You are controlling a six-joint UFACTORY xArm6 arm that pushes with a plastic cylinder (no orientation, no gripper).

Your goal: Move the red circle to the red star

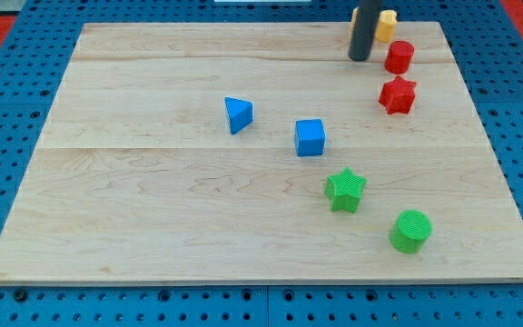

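Observation:
The red circle (399, 57) lies near the board's top right, just above the red star (398, 95), with a small gap between them. My tip (360, 59) rests on the board just left of the red circle, a short way apart from it. A yellow block (386, 24) sits behind the rod at the view's top, partly hidden by it.
A blue triangle (238, 114) and a blue cube (310, 137) lie near the middle. A green star (345, 189) and a green circle (411, 230) lie at the lower right. The wooden board (152, 227) sits on a blue pegboard.

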